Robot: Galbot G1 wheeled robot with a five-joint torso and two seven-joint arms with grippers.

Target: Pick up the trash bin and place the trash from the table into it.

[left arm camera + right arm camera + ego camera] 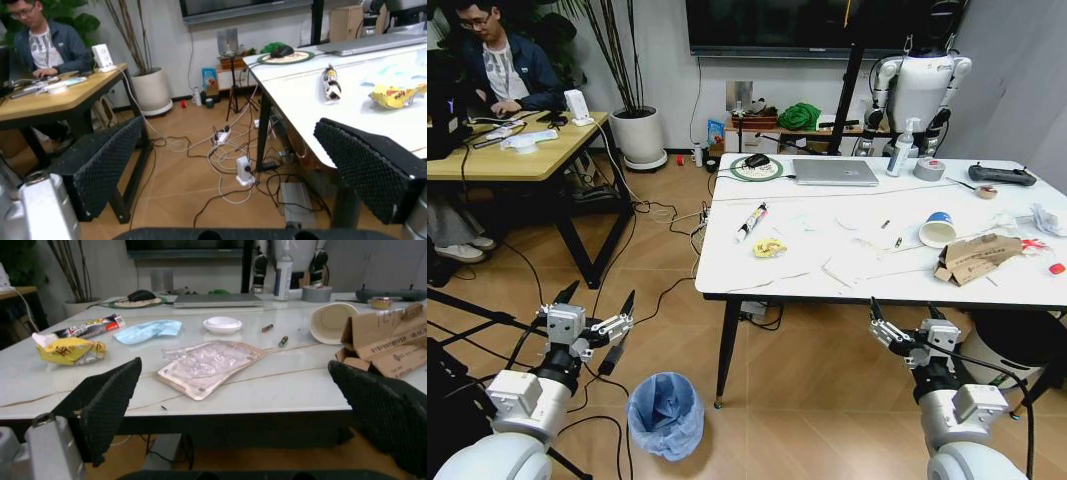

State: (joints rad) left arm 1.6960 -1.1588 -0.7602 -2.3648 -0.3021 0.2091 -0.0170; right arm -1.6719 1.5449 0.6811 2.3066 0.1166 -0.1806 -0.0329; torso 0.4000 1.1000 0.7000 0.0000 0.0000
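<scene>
The trash bin point(665, 415), lined with a crinkled blue bag, stands on the floor by the table's near left leg. My left gripper point(597, 297) hovers open just left of and above it; in its wrist view the fingers point(100, 165) frame cable-strewn floor. Before the white table's point(727, 270) front edge, my right gripper point(905, 318) is open and empty. Trash lies on top: yellow wrapper point(769, 247) point(70, 350), paper cup point(937, 230) point(330, 322), torn cardboard point(975, 258) point(387, 340), crumpled paper point(1047, 218), a clear blister pack point(210, 365).
A laptop point(834, 172), tape roll point(929, 169) and spray bottle point(901, 150) sit at the table's far side. A black-lidded cylinder point(1012, 350) stands under its right end. Cables and a power strip point(233, 160) litter the floor left of the table. A wooden desk point(507, 150) is far left.
</scene>
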